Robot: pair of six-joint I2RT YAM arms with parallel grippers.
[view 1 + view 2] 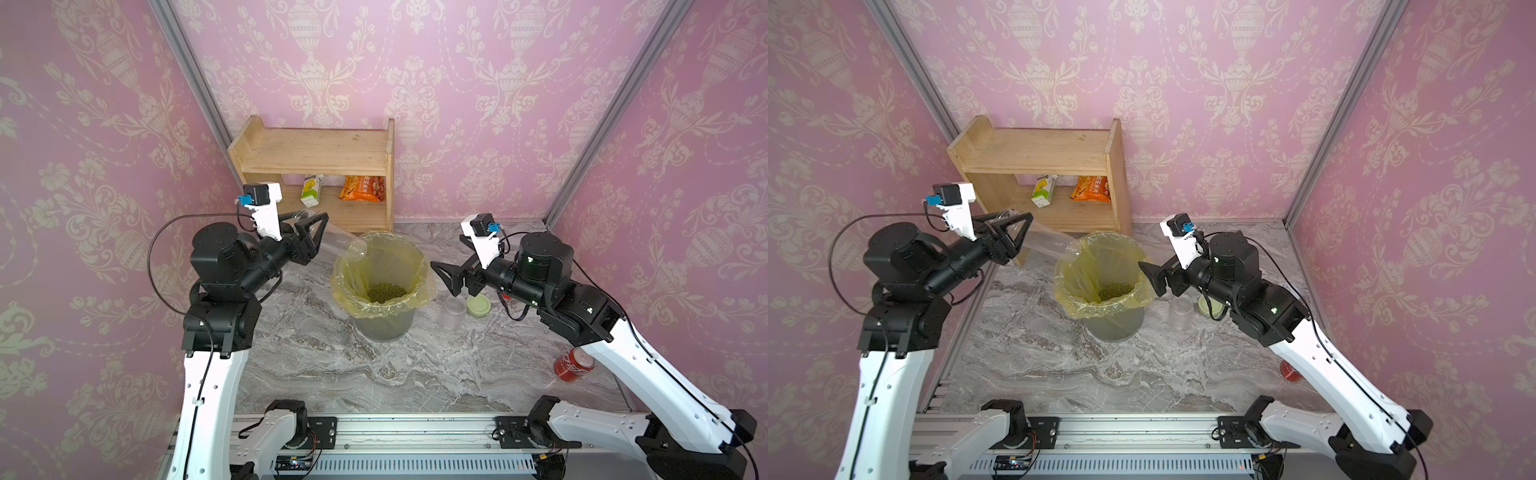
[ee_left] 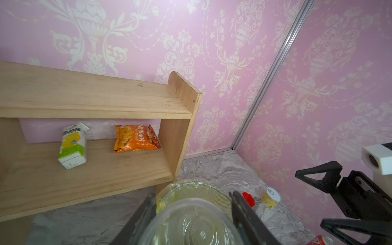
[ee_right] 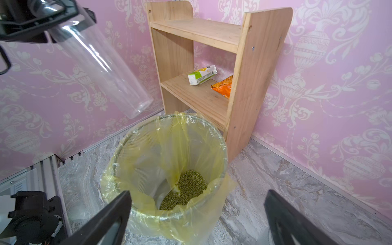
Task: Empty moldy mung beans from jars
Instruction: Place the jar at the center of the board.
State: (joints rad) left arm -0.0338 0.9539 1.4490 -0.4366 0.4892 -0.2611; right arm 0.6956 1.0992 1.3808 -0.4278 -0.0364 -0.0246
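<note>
My left gripper is shut on the mouth end of a tall clear jar, which is lidless and looks empty. The jar is tilted with its base down, just over the far left rim of the grey bin. In the left wrist view the jar's mouth fills the space between the fingers. The mung beans lie in a heap at the bottom of the bin's yellow bag. My right gripper is open and holds nothing, hanging at the bin's right side. A short clear jar stands open right of the bin.
A pale green lid lies beside the short jar, and a clear lid lies left of the bin. A red soda can stands under my right arm. The wooden shelf behind the bin holds a carton and an orange snack bag.
</note>
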